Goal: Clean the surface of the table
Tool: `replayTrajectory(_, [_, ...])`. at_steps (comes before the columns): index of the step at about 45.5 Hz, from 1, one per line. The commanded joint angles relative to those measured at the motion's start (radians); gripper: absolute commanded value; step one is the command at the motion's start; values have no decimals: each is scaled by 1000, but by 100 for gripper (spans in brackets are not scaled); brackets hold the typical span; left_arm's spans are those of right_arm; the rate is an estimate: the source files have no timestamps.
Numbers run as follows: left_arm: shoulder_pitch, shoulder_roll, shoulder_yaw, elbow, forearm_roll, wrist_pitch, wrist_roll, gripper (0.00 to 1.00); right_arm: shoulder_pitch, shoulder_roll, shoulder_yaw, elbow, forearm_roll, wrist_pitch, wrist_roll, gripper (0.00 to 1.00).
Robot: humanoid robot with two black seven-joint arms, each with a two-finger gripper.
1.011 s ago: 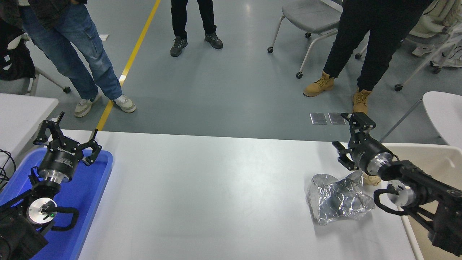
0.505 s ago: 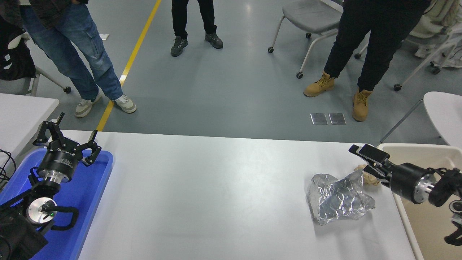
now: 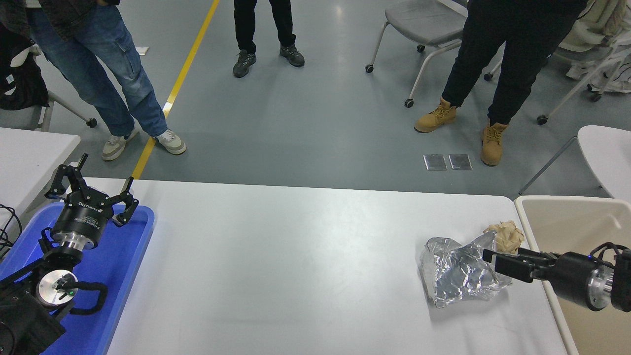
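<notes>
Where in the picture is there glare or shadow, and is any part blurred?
Head view: a soft broad sheen lies on the table surface; the crumpled silver foil glints and casts a faint shadow toward the camera; the right gripper is sharp, without motion blur; the floor reflects overhead light.

two grippers [image 3: 91, 190] [image 3: 503, 264], one foil wrapper [image 3: 458, 271], one paper wad [image 3: 505, 235], one blue tray [image 3: 118, 266]

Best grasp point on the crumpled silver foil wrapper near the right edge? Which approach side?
Grip the raised, puckered ridge at the right end of the crumpled silver foil wrapper, coming from the right, where the right gripper hovers. The folds stand up there. It likely flattens elsewhere, and the crumpled tan paper crowds its far corner.
</notes>
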Motion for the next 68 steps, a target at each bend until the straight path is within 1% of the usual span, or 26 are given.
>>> replayTrajectory(1, [0,0,0,0,0,0,0,100,32,54,-13,-116,-69,-2,-4,99])
replayTrajectory(9, [0,0,0,0,0,0,0,100,32,130,-43,-214,-76,5,-4,99])
replayTrajectory(20, [0,1,0,0,0,0,0,100,41,193,-109,-259,-76,6,-6,99])
replayTrajectory(29, [0,0,0,0,0,0,0,100,40,237,-114,-332,-74,6,-6,96])
replayTrajectory(38, [0,0,0,0,0,0,0,100,40,317,-114,-421,-69,6,-10,96])
replayTrajectory(45, [0,0,0,0,0,0,0,100,38,348,-116,-449,-69,6,-12,94])
replayTrajectory(49, [0,0,0,0,0,0,0,100,38,357,-117,-455,-71,8,-13,92])
replayTrajectory(63, [0,0,0,0,0,0,0,100,37,420,-119,-545,-73,8,-13,90])
replayTrajectory(68, [0,1,0,0,0,0,0,100,30,436,-119,-581,-73,8,-13,87])
